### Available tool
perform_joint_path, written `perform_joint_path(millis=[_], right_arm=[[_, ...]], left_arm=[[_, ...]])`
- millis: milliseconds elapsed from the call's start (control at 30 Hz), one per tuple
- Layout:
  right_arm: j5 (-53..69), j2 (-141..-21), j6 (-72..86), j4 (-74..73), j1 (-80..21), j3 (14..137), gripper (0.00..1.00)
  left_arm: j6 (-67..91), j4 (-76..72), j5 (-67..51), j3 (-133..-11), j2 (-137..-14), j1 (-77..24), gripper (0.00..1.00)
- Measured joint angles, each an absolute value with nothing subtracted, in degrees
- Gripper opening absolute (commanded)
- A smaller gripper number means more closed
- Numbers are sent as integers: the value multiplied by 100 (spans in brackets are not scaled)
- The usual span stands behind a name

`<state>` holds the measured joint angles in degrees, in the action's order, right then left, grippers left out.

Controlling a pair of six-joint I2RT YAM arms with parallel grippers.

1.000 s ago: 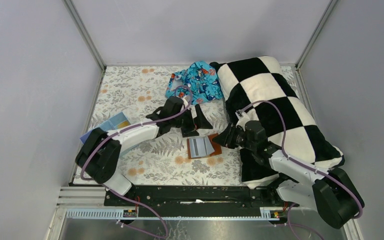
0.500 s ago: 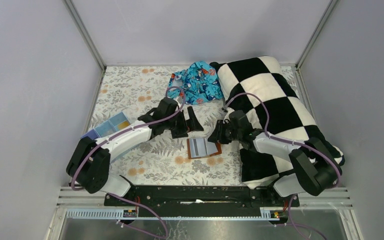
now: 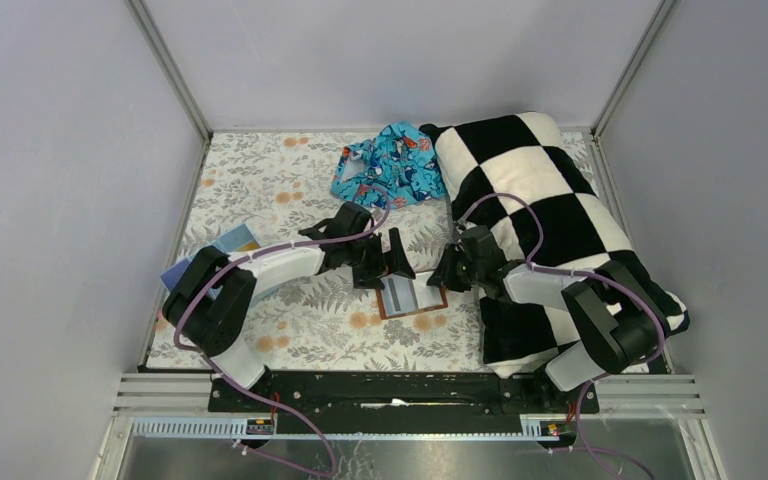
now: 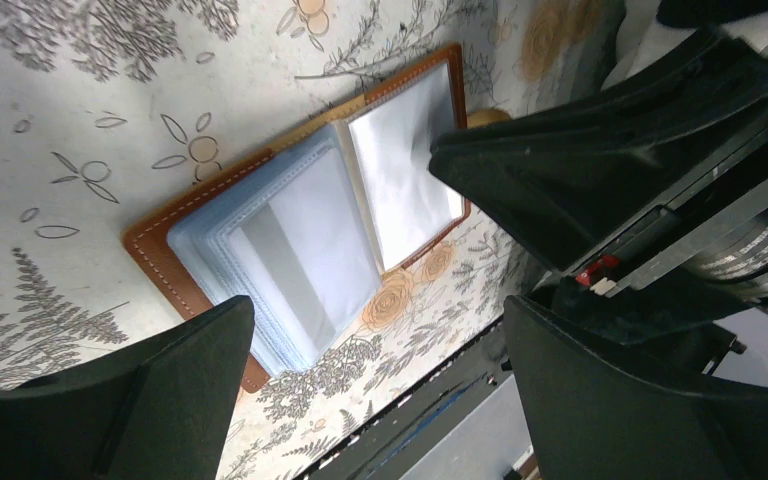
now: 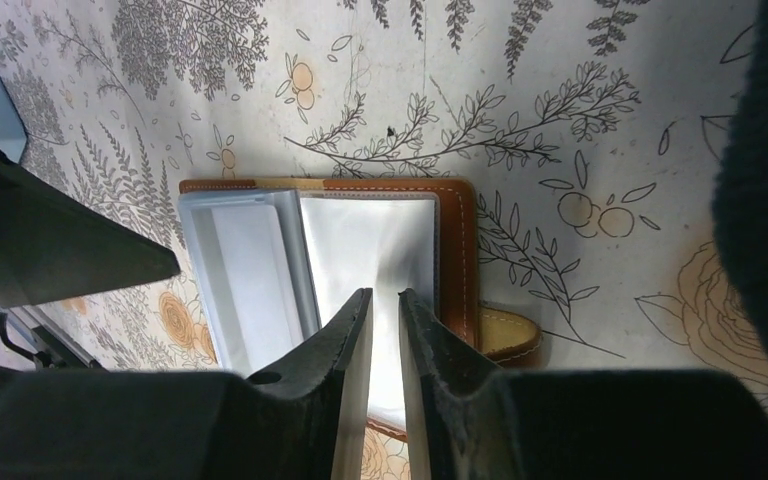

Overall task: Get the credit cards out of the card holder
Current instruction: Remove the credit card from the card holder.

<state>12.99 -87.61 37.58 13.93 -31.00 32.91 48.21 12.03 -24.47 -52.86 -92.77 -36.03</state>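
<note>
White-and-black arms [image 3: 280, 265], purple cables [image 3: 505, 200], black fingers [image 4: 650, 410]

Top view: high, behind the arm bases, looking down on the whole table [image 3: 260, 190]. Left wrist view: close over the card holder [image 4: 310, 210], tilted, framed by the left end effector [image 4: 378, 310]. Right wrist view: closer yet (facing roughly the same way), past the right end effector [image 5: 382, 300]. All three share the card holder.

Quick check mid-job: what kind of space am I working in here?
Probably an enclosed robot test cell, not a home: plain grey walls box in a floral-clothed table, a black mounting rail runs along its near edge, and a checkered pillow lies on it.
</note>
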Motion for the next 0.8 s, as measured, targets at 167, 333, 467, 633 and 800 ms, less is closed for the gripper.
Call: perform_joint_path(millis=[167,333,467,633,800], right_arm=[[1297,-8794,3828,1592,-3057,3221,24],[1308,-8823,3885,1752,-3041,3166,24],[1315,-8823,3911,1903,-3035,3092,24],[1317,-8820,3944,2034,-3030,3022,24],[1317,-8805,3964,2158,-3028,2947,24]], left_arm=[[4781,1192,-2700,-5428,-9579,-3640,99],[4810,1094,-2867,-5430,-9690,-3642,99],[4862,1068,-2862,-5430,-9727,-3647,99],[4928,1070,-2790,-5430,-9727,-3699,99],[4960,1092,-2694,-5430,-9712,-3844,99]])
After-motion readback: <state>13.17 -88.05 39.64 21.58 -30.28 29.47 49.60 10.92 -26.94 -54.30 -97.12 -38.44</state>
